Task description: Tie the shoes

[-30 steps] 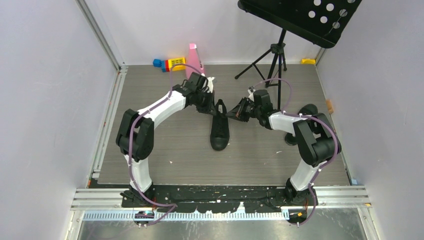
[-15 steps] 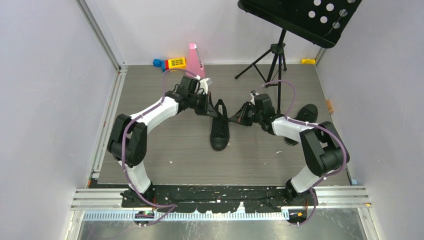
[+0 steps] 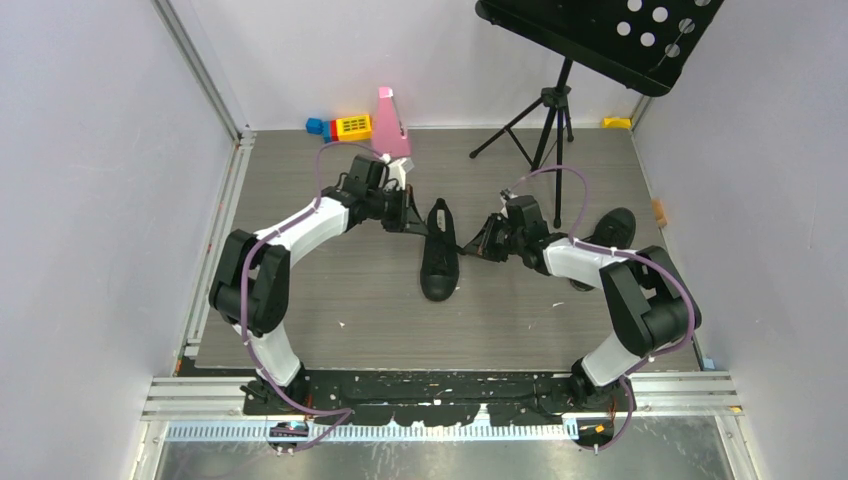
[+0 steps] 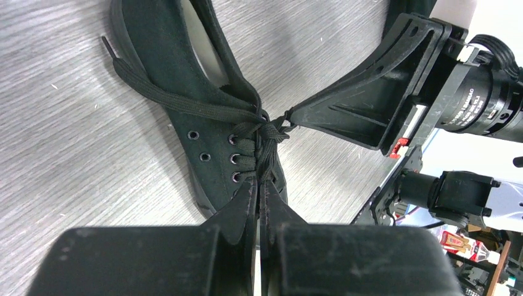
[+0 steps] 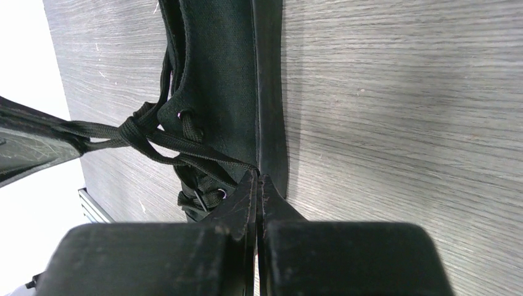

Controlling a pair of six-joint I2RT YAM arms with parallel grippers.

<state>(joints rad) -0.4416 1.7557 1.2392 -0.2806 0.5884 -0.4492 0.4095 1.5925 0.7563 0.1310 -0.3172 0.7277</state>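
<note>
Left jaws and right jaws are each closed on the soft, thin laces (image 4: pixel 185 102) of the black shoe (image 3: pixel 440 262); gripping near the knot (image 4: pixel 269 126) seems safest.

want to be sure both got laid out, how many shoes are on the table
2. One sneaker lies in the middle of the table, its laces pulled taut; what looks like the second shoe sits at the right side, mostly hidden behind the right arm.
</note>
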